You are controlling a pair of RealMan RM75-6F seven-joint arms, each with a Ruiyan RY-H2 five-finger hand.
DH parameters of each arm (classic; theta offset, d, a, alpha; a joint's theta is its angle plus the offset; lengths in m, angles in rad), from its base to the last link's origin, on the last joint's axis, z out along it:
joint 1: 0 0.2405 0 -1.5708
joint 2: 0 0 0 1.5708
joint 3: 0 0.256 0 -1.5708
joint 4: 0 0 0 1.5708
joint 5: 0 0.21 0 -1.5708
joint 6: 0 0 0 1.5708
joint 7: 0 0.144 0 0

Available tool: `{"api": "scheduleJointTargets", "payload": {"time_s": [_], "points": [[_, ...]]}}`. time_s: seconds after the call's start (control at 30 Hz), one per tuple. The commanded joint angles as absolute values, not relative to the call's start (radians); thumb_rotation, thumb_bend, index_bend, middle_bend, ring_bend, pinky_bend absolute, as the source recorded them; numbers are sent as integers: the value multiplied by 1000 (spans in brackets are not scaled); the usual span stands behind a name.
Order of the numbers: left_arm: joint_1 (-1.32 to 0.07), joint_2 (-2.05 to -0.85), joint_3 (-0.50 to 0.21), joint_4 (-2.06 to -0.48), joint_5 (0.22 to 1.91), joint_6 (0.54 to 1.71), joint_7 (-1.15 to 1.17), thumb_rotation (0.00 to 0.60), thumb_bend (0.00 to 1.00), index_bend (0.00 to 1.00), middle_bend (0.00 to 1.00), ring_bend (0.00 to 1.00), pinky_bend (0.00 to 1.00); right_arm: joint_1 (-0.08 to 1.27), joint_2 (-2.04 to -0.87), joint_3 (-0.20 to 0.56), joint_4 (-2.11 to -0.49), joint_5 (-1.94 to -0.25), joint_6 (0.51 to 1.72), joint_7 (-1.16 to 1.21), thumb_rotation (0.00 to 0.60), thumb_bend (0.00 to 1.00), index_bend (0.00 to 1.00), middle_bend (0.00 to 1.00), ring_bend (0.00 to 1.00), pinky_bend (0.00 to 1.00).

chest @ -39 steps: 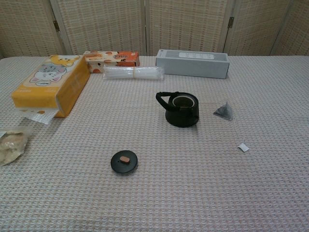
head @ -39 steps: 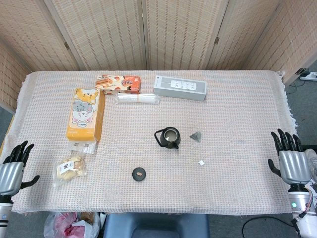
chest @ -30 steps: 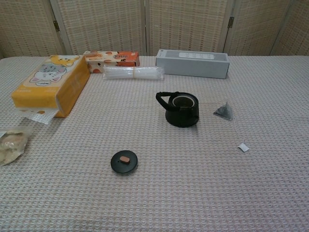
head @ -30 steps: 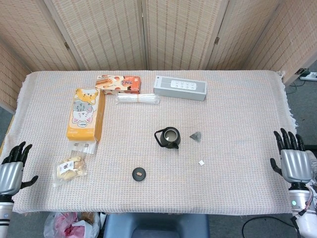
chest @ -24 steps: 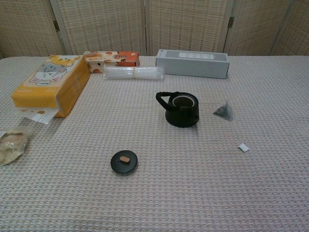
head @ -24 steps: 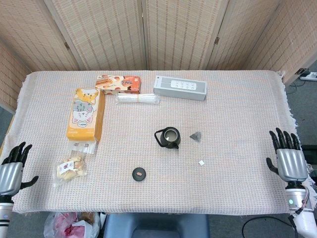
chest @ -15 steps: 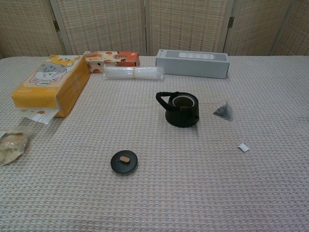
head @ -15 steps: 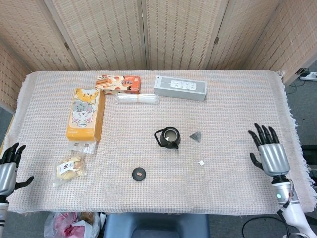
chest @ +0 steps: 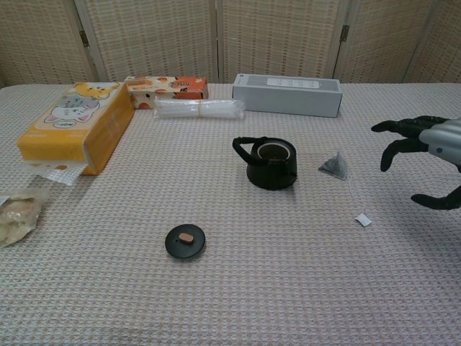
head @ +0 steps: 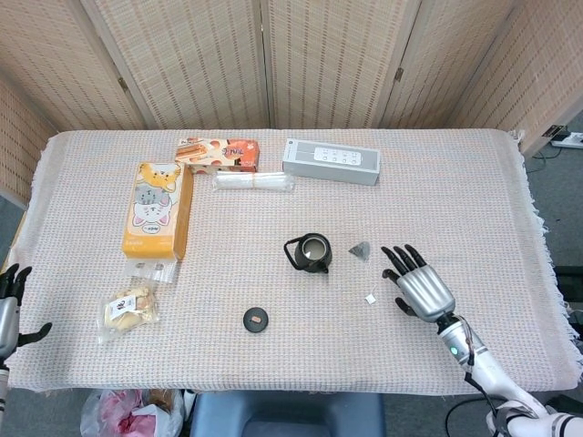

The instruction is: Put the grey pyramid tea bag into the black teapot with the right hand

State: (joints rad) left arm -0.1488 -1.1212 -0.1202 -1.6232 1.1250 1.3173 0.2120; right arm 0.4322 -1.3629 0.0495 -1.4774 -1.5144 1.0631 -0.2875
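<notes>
On the cloth-covered table (head: 455, 182): everything the task needs lies near the middle, and the reach for it is only beginning.
Right hand (head: 421, 286): over the cloth just right of the tea bag's tag, fingers spread apart, holding nothing; the chest view catches it at the right edge (chest: 425, 155).
Left hand (head: 9, 309): off the table's near-left corner, fingers apart, idle.
Black teapot (head: 310, 252): upright, mouth uncovered; its lid (head: 256, 320) lies well apart toward the near edge.
Grey pyramid tea bag (head: 361, 249): on the cloth just beside the teapot's right side, not touching it; string runs to the tag (head: 371, 298).
Step in hand: approach, I'd say; nothing grasped yet.
Next move: probably swing the hand up over the tea bag, pinch its peak, then carry it left to the open mouth.
Changed since earlier: right hand has come in from the table's right edge toward the tea bag; left hand has drawn back; objects unmoved.
</notes>
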Motion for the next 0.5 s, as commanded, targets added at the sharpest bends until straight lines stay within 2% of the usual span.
{"api": "scheduleJointTargets", "payload": {"time_s": [0.03,0.27,0.5], "points": [[-147,-1127,-128,-1628,1110,1330,229,600,249,11,0,23,273,432,-1388,33,-1460,-1525,1069,-306,600,254,348,0,0,0],[-150,-1145,-133,-1615,1111,1355,256,600,249,11,0,23,273,417,-1451,19,-1385,-1540,1115,-262,600,252,348,0,0,0],[-151,-1159,-137,-1601,1105,1358,261,600,249,11,0,16,274,426,-1509,2,-1298,-1540,1091,-196,600,252,360,0,0,0]]}}
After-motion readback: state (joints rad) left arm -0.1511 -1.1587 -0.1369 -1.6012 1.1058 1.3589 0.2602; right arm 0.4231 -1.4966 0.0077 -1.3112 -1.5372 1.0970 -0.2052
